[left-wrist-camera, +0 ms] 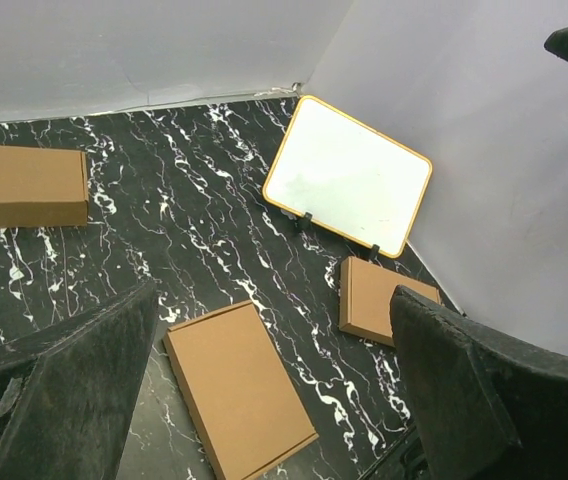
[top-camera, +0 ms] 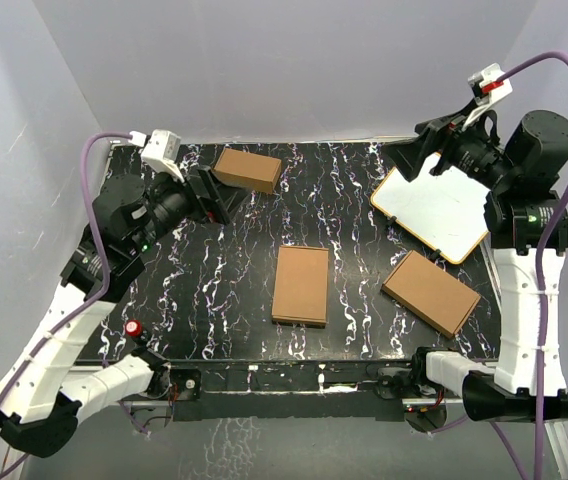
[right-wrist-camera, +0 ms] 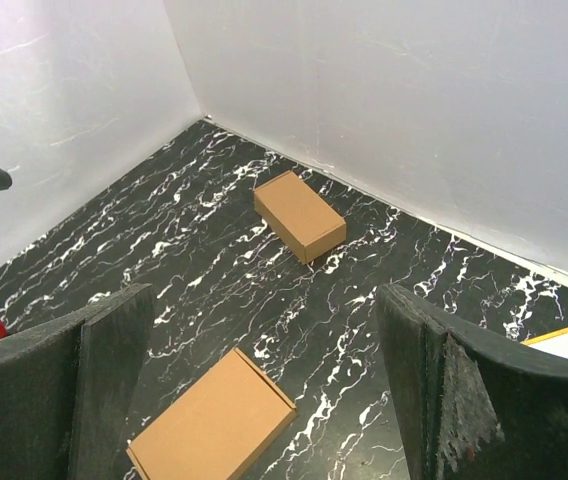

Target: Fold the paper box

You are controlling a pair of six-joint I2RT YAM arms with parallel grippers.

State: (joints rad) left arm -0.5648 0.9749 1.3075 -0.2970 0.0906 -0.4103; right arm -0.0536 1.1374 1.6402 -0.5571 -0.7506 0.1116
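The paper box [top-camera: 300, 285] lies shut and flat in the middle of the black marbled table, a thin brown cardboard mailer with a seam along one edge. It shows between the fingers in both wrist views, as the paper box [left-wrist-camera: 239, 390] on the left and the paper box [right-wrist-camera: 212, 425] on the right. My left gripper [top-camera: 219, 195] hangs open, high over the back left, well away from it. My right gripper [top-camera: 409, 158] hangs open over the back right, also apart. The left gripper [left-wrist-camera: 274, 395] and the right gripper [right-wrist-camera: 264, 400] hold nothing.
A similar flat brown carton [top-camera: 430, 292] lies at the right front. A chunkier brown carton [top-camera: 247, 168] sits at the back left, just beside the left gripper. A white board with an orange rim [top-camera: 432, 210] lies at the back right. A red button [top-camera: 132, 328] sits at the left front edge.
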